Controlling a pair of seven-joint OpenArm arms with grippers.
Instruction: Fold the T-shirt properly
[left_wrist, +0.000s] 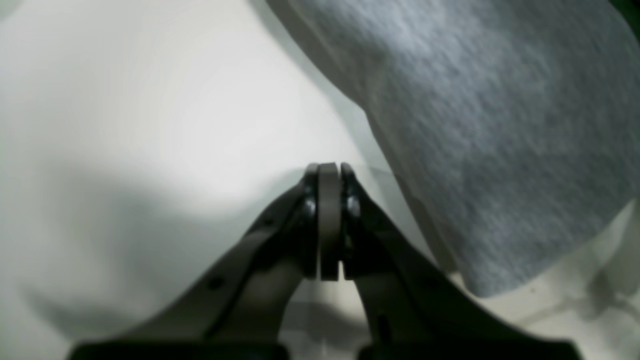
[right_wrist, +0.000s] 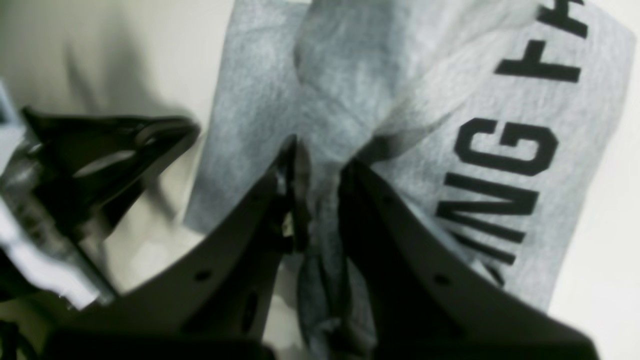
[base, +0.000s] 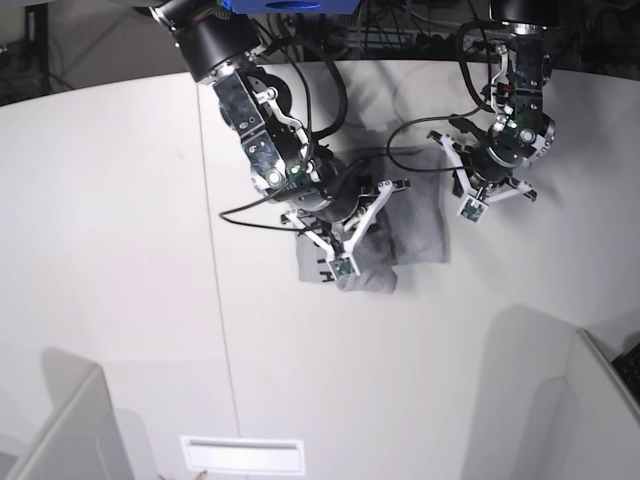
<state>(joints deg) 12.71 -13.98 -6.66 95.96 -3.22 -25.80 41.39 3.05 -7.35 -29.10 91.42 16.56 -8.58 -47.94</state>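
Grey T-shirt (right_wrist: 310, 100) fabric pinched in right tool (right_wrist: 320, 200).

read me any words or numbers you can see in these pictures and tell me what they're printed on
"ING": bold black block letters on the grey T-shirt, right wrist view; strokes before it are hidden by the right gripper.
"F" plus a letter cut off by the frame edge: same print.
Base and left wrist views: no legible text.

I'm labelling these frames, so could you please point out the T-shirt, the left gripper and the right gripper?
T-shirt (base: 420, 225): base view, plain grey cloth on the table.
Left gripper (left_wrist: 328, 172): left wrist view, tips of the shut fingers, beside the cloth.
Right gripper (right_wrist: 320, 165): right wrist view, between fingertips pinching bunched cloth.
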